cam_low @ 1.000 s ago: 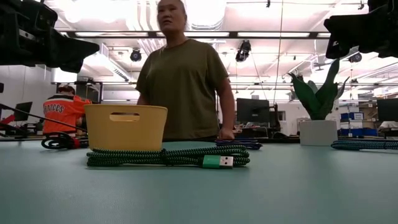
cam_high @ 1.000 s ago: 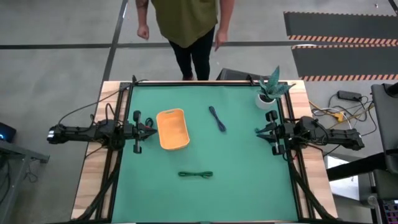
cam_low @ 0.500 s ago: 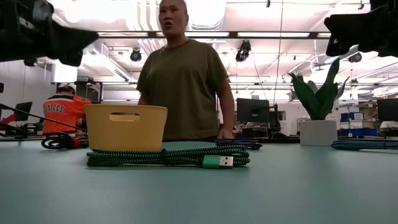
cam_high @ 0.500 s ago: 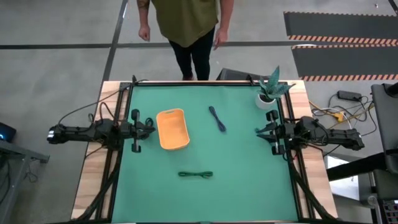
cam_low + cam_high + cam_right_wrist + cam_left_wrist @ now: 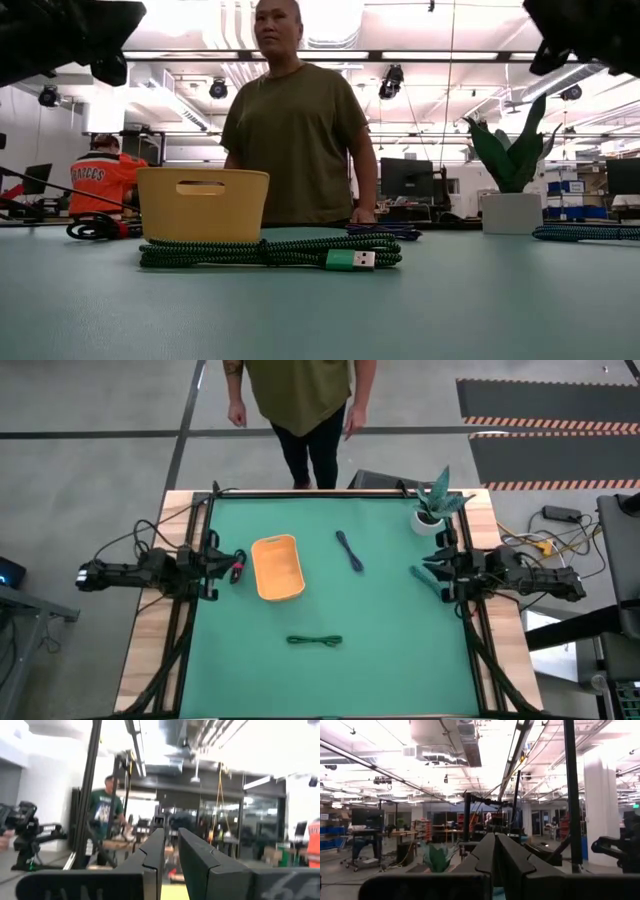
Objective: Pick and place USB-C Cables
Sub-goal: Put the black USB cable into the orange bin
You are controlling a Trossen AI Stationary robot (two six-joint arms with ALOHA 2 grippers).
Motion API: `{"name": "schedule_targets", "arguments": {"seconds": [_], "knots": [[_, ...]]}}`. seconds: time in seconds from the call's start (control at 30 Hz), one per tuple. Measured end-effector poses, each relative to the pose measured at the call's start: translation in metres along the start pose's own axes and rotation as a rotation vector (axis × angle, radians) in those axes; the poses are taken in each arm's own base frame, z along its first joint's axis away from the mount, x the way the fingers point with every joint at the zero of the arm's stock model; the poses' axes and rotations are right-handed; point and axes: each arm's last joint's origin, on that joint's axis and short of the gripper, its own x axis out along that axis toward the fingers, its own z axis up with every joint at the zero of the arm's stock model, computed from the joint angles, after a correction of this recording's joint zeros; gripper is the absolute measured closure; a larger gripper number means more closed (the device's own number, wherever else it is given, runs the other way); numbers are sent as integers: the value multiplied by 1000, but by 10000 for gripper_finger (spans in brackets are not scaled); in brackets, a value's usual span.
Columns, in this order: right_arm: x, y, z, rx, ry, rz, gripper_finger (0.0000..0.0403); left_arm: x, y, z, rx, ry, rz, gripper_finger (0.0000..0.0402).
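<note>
At table edges, both arms level.

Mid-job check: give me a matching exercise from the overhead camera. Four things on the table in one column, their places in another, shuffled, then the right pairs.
Things:
1. orange tray
2. dark blue cable
3. green cable
4. potted plant

Places:
A. far right corner of the mat
B. near the mat's middle, right of the tray
C. left part of the mat, near the left gripper
D. nearest the front edge, below the tray

Pairs: 1-C, 2-B, 3-D, 4-A
</note>
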Motion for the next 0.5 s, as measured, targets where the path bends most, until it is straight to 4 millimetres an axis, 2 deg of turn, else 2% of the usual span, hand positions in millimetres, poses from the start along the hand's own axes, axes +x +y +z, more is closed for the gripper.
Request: {"name": "schedule_targets", "arguments": {"seconds": [0.1, 0.23, 0.5], "knots": [[1, 0, 3, -27, -30, -2, 355, 0, 0, 2, -13, -24, 1, 398], [3, -1, 5, -67, -53, -6, 355, 0, 0, 6, -117, -58, 0, 398], [8, -2, 11, -98, -139, -18, 355, 3, 2, 7, -139, -45, 77, 398]]}}
